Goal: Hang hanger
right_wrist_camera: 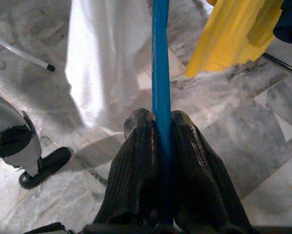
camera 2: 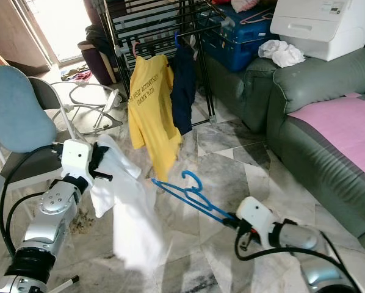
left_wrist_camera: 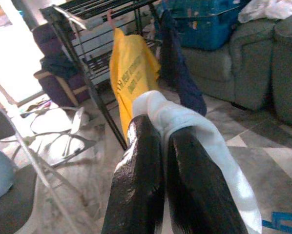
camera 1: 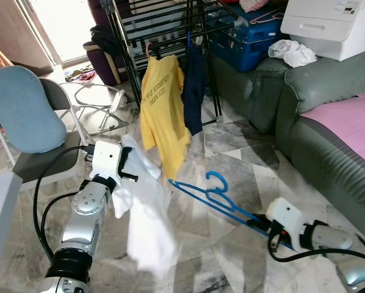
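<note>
1. We see the right gripper (right_wrist_camera: 160, 127) at 5 o'clock in the head view; its fingers (right_wrist_camera: 136, 161) are pressed onto the blue hanger (camera 1: 214, 196), pinching its bar; the hanger points toward 10 o'clock, above the marble floor (camera 1: 243, 171), hook up.
2. The left gripper (left_wrist_camera: 158, 131) at 8 o'clock pinches a white garment (camera 1: 147, 213); the cloth hangs down from it.
3. At 12 o'clock stands the drying rack (camera 1: 164, 24); a yellow shirt (camera 1: 161, 110) and a dark garment (camera 1: 193, 91) hang on it; a grey sofa (camera 1: 317, 116) is at 3 o'clock.
</note>
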### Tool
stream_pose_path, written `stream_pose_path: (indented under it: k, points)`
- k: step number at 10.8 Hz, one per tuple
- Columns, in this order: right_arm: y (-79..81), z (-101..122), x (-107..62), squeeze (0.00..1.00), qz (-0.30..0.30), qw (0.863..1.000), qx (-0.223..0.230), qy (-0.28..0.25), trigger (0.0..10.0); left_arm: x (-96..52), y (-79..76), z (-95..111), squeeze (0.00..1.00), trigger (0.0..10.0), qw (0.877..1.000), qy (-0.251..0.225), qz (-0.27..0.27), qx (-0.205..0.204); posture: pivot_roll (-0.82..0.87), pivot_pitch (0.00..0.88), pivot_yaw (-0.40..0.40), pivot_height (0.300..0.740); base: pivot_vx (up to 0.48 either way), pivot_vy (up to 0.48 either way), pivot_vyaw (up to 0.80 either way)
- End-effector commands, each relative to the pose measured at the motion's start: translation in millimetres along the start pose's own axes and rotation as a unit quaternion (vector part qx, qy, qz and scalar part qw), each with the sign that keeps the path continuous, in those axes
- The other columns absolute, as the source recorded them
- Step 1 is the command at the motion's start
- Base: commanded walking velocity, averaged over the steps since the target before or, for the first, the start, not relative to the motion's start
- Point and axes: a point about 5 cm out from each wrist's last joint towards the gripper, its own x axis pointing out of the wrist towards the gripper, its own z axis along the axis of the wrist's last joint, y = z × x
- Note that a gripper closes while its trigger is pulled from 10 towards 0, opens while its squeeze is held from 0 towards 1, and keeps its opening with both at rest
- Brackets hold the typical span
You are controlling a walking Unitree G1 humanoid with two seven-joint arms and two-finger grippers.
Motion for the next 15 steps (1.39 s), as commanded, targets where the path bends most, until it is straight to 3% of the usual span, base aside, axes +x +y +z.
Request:
stream_pose_path:
  k: [1, 3, 4, 6, 7, 8, 9, 15]
  points:
    - [-0.8, 7.5, 4.7, 0.00, 0.010, 1.000, -0.010, -0.011, 10.0, 0.0, 1.7, 11.4, 0.00, 10.0, 0.999, -0.032, -0.012, 0.005, -0.12, 0.000, 0.170, 0.740, 0.000, 0.000, 0.00]
    - [0.3, 8.4, 10.8, 0.00, 0.005, 1.000, -0.016, -0.008, 10.0, -3.3, -10.2, 19.5, 0.00, 10.0, 0.996, -0.065, -0.065, -0.011, -0.11, 0.000, 0.165, 0.740, 0.000, 0.000, 0.00]
    - [1.5, 7.8, 12.0, 0.00, 0.009, 1.000, -0.017, -0.006, 10.0, -4.2, -14.3, 21.1, 0.00, 10.0, 0.994, -0.073, -0.078, 0.001, -0.11, 0.000, 0.165, 0.740, 0.000, 0.000, 0.00]
    - [-0.7, 6.6, 8.1, 0.00, 0.005, 1.000, -0.022, 0.000, 10.0, -2.4, -9.8, 13.6, 0.00, 10.0, 0.997, -0.047, -0.059, 0.030, -0.11, 0.000, 0.169, 0.740, 0.000, 0.000, 0.00]
    - [-6.5, 2.3, 2.6, 0.00, -0.012, 0.999, -0.033, 0.013, 10.0, -2.0, 3.2, 4.0, 0.00, 10.0, 0.999, -0.012, -0.017, 0.047, -0.12, 0.000, 0.171, 0.740, 0.000, 0.000, 0.00]
    - [-5.8, 0.6, -0.4, 0.00, -0.004, 0.999, -0.029, 0.013, 10.0, -2.5, 9.5, -0.6, 0.00, 10.0, 1.000, -0.001, -0.004, 0.024, -0.12, 0.000, 0.171, 0.740, 0.000, 0.000, 0.00]
    - [-1.0, -0.6, -1.4, 0.00, 0.017, 0.999, -0.029, 0.018, 10.0, -2.3, 9.6, -0.6, 0.00, 10.0, 0.999, 0.000, -0.006, 0.039, -0.12, 0.000, 0.169, 0.740, 0.000, 0.000, 0.00]
    - [-4.3, 7.2, 10.1, 0.00, 0.023, 0.999, -0.046, 0.016, 10.0, -2.6, -6.2, 2.6, 0.00, 10.0, 0.998, -0.021, -0.053, 0.020, -0.11, 0.000, 0.155, 0.740, 0.000, 0.000, 0.00]
